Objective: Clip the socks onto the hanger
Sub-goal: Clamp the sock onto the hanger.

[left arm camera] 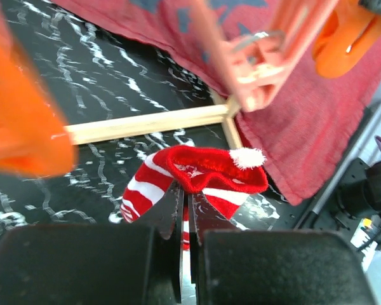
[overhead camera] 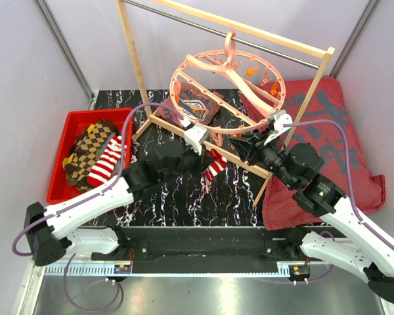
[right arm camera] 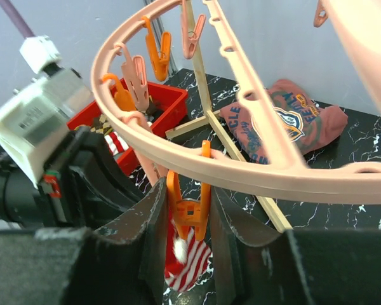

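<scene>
The salmon-pink ring hanger [overhead camera: 184, 77] hangs from the wooden rack, with orange and pink clips round its rim. My left gripper [overhead camera: 207, 155] is shut on a red-white striped sock [overhead camera: 215, 167] and holds it up under the ring's near rim; in the left wrist view the jaws [left arm camera: 185, 198] pinch the sock's [left arm camera: 206, 171] cuff. My right gripper [overhead camera: 239, 146] is closed around an orange clip [right arm camera: 192, 206] on the hanger's rim [right arm camera: 254, 175], one finger on each handle. The sock [right arm camera: 189, 264] hangs just below that clip. More socks, brown argyle [overhead camera: 88, 147] and striped [overhead camera: 108, 161], lie in the red bin.
The red bin [overhead camera: 60, 161] stands at the left. The wooden frame rack [overhead camera: 132, 56] stands over the black marbled table, its base bars [left arm camera: 146, 124] on the surface. A large dark-red cloth [overhead camera: 328, 125] lies at the right. A patterned garment [right arm camera: 279, 124] lies under the hanger.
</scene>
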You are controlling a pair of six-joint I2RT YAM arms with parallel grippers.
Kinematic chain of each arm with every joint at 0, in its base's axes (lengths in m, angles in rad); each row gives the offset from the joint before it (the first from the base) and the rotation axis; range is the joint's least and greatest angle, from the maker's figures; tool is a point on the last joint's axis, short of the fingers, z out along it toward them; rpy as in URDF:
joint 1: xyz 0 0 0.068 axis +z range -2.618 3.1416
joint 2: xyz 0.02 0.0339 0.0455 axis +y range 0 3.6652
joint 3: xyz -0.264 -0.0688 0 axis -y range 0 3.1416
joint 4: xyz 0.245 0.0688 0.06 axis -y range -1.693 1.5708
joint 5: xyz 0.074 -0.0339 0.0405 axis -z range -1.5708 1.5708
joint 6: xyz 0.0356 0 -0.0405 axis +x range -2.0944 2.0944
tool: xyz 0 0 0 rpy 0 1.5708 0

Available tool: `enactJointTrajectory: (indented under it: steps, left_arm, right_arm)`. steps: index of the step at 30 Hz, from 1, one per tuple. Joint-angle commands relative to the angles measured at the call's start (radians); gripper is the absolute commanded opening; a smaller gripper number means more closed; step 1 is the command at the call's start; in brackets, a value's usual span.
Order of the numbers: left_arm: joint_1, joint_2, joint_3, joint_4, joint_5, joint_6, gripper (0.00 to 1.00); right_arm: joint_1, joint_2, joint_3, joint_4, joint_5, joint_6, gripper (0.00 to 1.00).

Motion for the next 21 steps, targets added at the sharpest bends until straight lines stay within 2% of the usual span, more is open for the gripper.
enactJointTrajectory:
  steps: [1,10,21]
  left_arm:
    - [-0.018,0.05,0.094,0.11,0.042,-0.04,0.0]
    - [-0.026,0.109,0.163,0.12,0.032,-0.153,0.0]
    - [-0.029,0.113,0.172,0.134,0.044,-0.192,0.0]
  right_arm:
    - [0.007,-0.014,0.05,0.014,-0.034,-0.009,0.0]
    - [0.007,0.001,0.041,0.014,-0.085,-0.011,0.0]
    - [0.007,0.012,0.022,0.017,-0.077,-0.035,0.0]
